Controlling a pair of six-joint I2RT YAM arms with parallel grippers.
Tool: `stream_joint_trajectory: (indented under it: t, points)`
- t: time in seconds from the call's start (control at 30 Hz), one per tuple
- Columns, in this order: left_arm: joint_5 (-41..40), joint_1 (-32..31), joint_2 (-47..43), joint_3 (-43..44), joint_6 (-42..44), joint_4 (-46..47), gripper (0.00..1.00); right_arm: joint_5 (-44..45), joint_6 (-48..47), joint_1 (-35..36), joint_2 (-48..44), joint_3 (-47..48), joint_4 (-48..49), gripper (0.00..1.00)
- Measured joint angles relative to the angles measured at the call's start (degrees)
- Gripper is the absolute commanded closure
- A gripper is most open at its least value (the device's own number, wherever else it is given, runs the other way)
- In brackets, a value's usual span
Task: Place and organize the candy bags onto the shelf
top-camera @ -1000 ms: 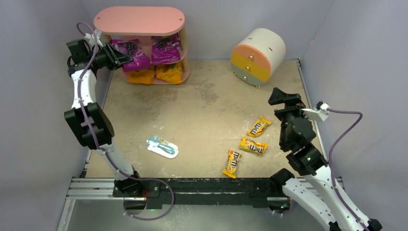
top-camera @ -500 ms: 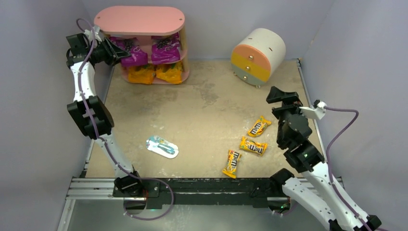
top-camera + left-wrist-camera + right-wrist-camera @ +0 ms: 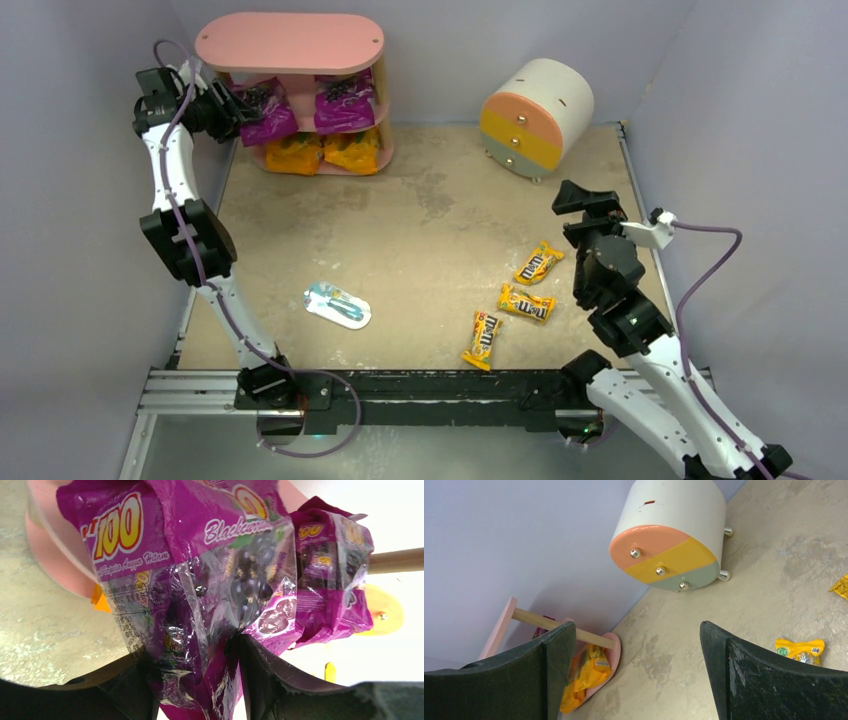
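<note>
In the upper left of the overhead view, the left claw (image 3: 228, 108) reaches to the left end of the pink shelf (image 3: 290, 40) at its middle tier. Its fingers are clamped on the lower edge of a purple bag (image 3: 200, 580), which hangs tilted at that tier. A second purple bag (image 3: 345, 103) sits on the same tier just to the right. The orange-yellow bags (image 3: 295, 155) lie side by side on the bottom tier.

The right claw (image 3: 636, 670) hovers at the right of the frame, spread wide and holding nothing. Three M&M's packs (image 3: 527, 303) lie scattered on the worktop (image 3: 430, 250) just left of that arm. A light-blue packet (image 3: 338, 305) lies lower centre, and a drum cabinet (image 3: 535, 110) stands upper right.
</note>
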Motion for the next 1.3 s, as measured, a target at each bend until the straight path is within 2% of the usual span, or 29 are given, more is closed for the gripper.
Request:
stream_joint_trajectory:
  t: [0.17, 0.33, 0.4, 0.47, 0.5, 0.57, 0.7, 0.97, 1.0, 1.03, 1.1, 1.17, 1.23, 1.3]
  points:
    - [-4.9, 0.0, -0.3, 0.0, 0.5, -1.9, 0.50, 0.0, 0.6, 0.0, 0.1, 0.0, -1.3, 0.05]
    - [-10.6, 0.0, -1.4, 0.2, 1.4, -2.4, 0.59, 0.1, 0.9, 0.0, 1.0, 0.0, -1.9, 0.05]
    - [-11.9, 0.0, -1.5, 0.5, 1.4, -2.5, 0.69, 0.2, 1.1, 0.0, 1.5, 0.0, -2.5, 0.05]
    - [-12.9, 0.0, -1.6, 0.6, 1.4, -2.4, 0.86, 0.4, 1.5, 0.0, 1.8, 0.0, -3.0, 0.05]
    - [-12.8, 0.0, -1.7, 0.7, 1.4, -2.1, 0.90, 0.6, 1.8, 0.0, 1.9, 0.0, -3.1, 0.06]
    - [-10.1, 0.0, -1.7, 0.7, 1.7, -0.7, 0.99, 0.7, 2.1, 0.0, 2.1, 0.0, -3.1, 0.06]
    - [-1.3, 0.1, -1.7, -0.1, 2.5, 2.9, 1.00, 0.9, 2.4, 0.0, 2.4, 0.0, -3.1, 0.06]
    - [8.7, -4.2, -1.7, -2.5, 3.3, 7.2, 1.00, 1.2, 2.4, 0.0, 2.5, 0.0, -3.1, 0.06]
    - [9.4, -4.7, -1.7, -2.6, 3.3, 7.7, 0.99, 1.3, 2.4, 0.0, 2.4, 0.0, -3.0, 0.06]
    - [10.1, -5.5, -1.7, -2.6, 3.4, 8.3, 0.92, 1.3, 2.3, 0.0, 2.4, 0.0, -3.0, 0.06]
    - [10.7, -6.3, -1.7, -2.6, 3.3, 8.6, 0.72, 1.3, 2.1, 0.0, 2.1, 0.0, -3.0, 0.06]
    - [10.2, -6.5, -1.4, -2.0, 3.6, 7.8, 0.58, 1.4, 1.9, 0.0, 1.7, 0.0, -3.0, 0.06]
    - [8.6, -6.5, -0.5, -0.2, 4.2, 6.5, 0.51, 1.5, 1.9, 0.0, 1.4, 0.1, -3.0, 0.06]
    - [6.3, -6.4, 0.3, 1.4, 4.5, 5.4, 0.48, 1.5, 1.7, 0.0, 1.3, 0.1, -3.0, 0.06]
